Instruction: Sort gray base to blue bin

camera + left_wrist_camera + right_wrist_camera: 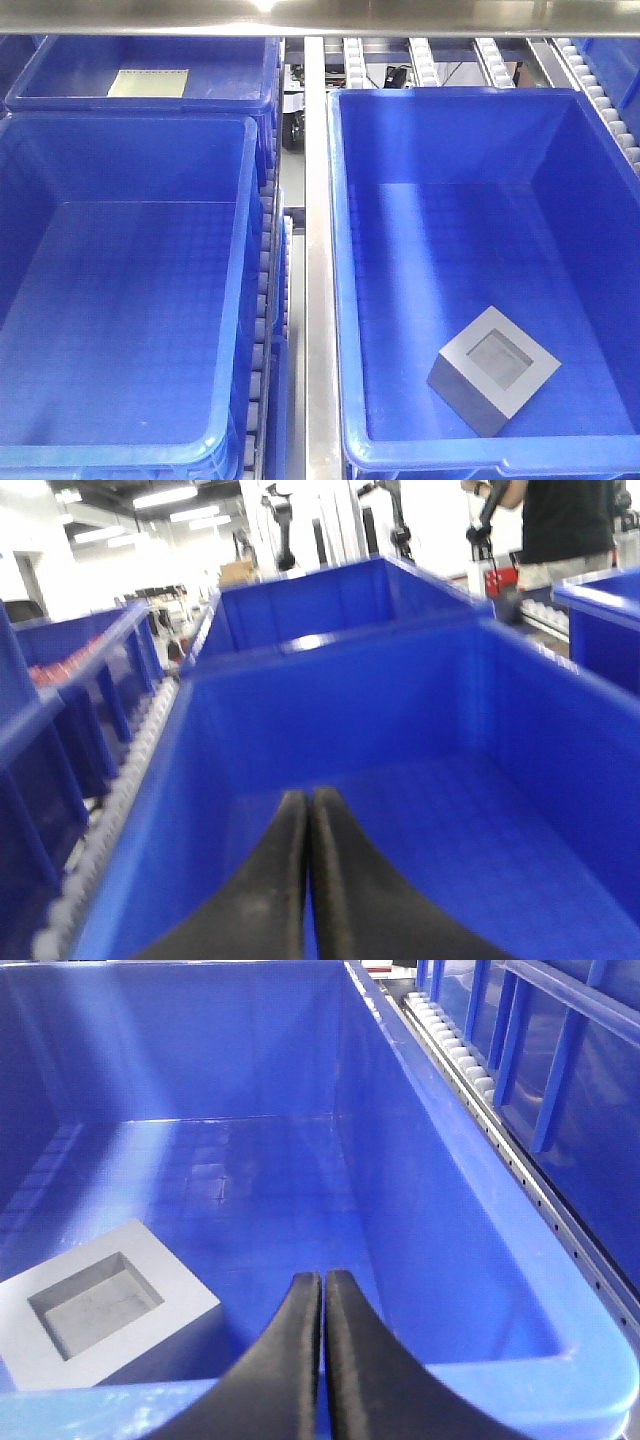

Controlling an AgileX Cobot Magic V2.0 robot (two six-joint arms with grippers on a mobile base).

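Observation:
The gray base [494, 372] lies on the floor of the right-hand blue bin [440, 250], near the middle of its front wall, square recess facing up. The right wrist view shows the same gray base [95, 1305] at lower left inside that bin [470, 1250]. My right gripper [323, 1278] is shut with nothing in it, above the bin's near rim and to the right of the base. My left gripper [309, 796] is also shut and empty, over the near end of another blue bin [300, 720]. Neither arm shows in the front view.
A second large blue bin [120, 290] stands at the left, a third [150, 75] behind it holds a pale flat sheet [148, 83]. A metal rail [318, 260] and roller tracks [268, 300] run between the bins. A person [560, 520] stands far back.

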